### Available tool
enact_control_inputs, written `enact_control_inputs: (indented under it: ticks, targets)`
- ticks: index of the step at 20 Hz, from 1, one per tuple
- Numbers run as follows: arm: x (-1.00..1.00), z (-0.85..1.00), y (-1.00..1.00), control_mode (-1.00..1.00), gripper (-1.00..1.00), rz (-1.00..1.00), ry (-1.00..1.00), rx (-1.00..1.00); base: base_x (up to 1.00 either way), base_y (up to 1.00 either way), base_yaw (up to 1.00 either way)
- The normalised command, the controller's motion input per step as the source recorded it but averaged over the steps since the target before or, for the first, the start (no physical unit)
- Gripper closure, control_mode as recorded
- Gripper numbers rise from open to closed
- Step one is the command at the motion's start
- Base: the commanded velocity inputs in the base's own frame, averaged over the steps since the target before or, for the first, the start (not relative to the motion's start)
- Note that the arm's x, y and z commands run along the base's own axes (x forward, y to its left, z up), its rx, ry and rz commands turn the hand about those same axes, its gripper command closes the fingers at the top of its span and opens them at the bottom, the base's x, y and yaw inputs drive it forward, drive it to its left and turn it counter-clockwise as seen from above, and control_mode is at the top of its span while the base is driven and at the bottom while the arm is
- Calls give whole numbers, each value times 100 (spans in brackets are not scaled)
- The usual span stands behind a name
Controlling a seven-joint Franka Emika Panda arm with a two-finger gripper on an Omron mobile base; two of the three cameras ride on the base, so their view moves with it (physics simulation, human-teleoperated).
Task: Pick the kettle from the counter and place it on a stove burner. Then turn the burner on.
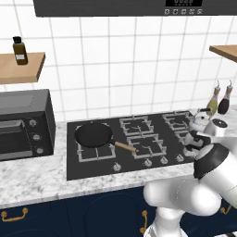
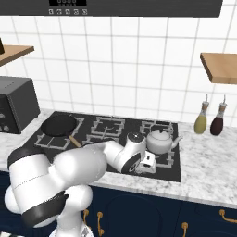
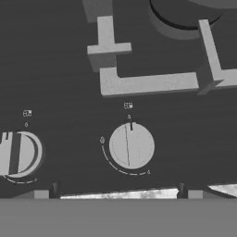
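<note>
The silver-white kettle point(image 2: 159, 140) point(image 1: 200, 122) stands upright on the back right stove burner point(image 2: 167, 157), and the front burner's grey grate point(image 3: 148, 83) shows in the hand view. My gripper point(image 2: 149, 164) point(image 3: 118, 190) hangs open just in front of the kettle, low over the stove's front strip. It points down at a round grey knob point(image 3: 131, 146), with nothing between the fingers. A second knob point(image 3: 18, 153) lies to the left of it. The marbled white counter point(image 2: 206, 169) point(image 1: 37, 178) runs on both sides of the stove.
A black pan point(image 1: 94, 134) point(image 2: 59, 124) with a wooden handle rests on the back left burner. A dark oven box point(image 1: 23, 125) point(image 2: 16, 104) stands left of the stove. Two slim bottles point(image 2: 200, 121) point(image 2: 216, 122) stand at the right by the wall.
</note>
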Motion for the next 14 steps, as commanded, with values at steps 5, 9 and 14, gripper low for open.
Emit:
enact_control_inputs:
  ticks: [5, 9, 14]
  targets:
    - [13, -15, 0, -100, -100, 0, 0, 0, 0, 0, 0]
    - [13, -17, 0, -100, -100, 0, 0, 0, 0, 0, 0]
    - [12, -16, 0, -100, -100, 0, 0, 0, 0, 0, 0]
